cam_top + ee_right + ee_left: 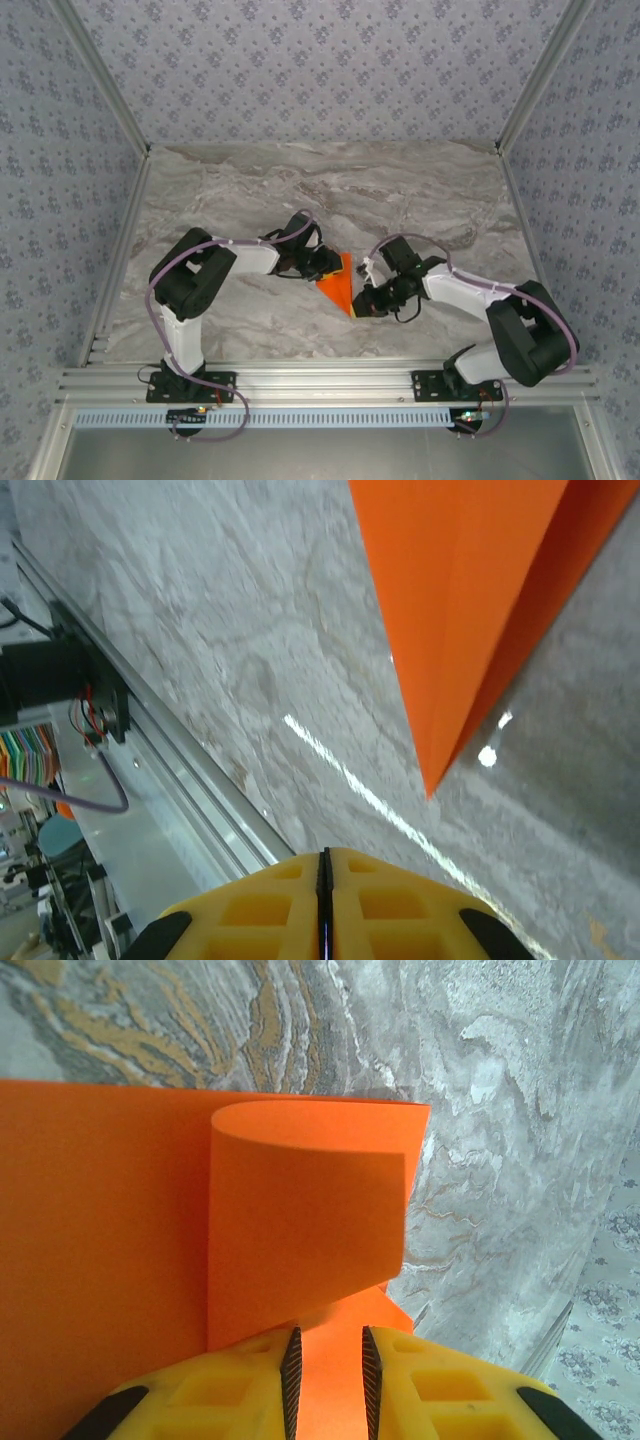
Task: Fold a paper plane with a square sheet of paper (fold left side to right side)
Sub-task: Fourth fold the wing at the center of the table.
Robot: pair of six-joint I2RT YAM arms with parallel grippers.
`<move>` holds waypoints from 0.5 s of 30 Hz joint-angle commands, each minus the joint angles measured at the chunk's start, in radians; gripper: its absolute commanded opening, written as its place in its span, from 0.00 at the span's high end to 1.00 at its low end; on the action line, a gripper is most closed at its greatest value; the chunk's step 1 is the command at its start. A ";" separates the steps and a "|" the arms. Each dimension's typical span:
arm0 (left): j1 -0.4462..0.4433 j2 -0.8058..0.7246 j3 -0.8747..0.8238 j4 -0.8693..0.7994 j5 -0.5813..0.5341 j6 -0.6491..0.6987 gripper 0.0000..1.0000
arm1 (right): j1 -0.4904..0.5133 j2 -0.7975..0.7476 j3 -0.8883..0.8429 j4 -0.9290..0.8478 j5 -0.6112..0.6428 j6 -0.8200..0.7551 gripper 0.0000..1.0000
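From above, we see the square sheet of paper point(338, 285) toward the table's point(300, 190) near edge, between the left gripper point(322, 262) and the right gripper point(362, 303). Left wrist: a flap point(300, 1230) curls over, uncreased, with the jaws narrowly parted at its near edge. Right wrist: jaws pressed together, empty, the sheet's corner ahead. We judge some folds are already made.

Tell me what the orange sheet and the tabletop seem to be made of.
The square sheet of paper looks like thin matte paper: its flap curls smoothly with no glare. The tabletop looks like polished grey marble, or a marble-print laminate; veins run through it and lights reflect off it, but the look cannot settle which.
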 commanded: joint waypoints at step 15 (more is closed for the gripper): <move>0.011 0.004 -0.031 -0.080 -0.069 0.025 0.74 | 0.001 0.295 0.069 0.101 0.193 0.045 0.91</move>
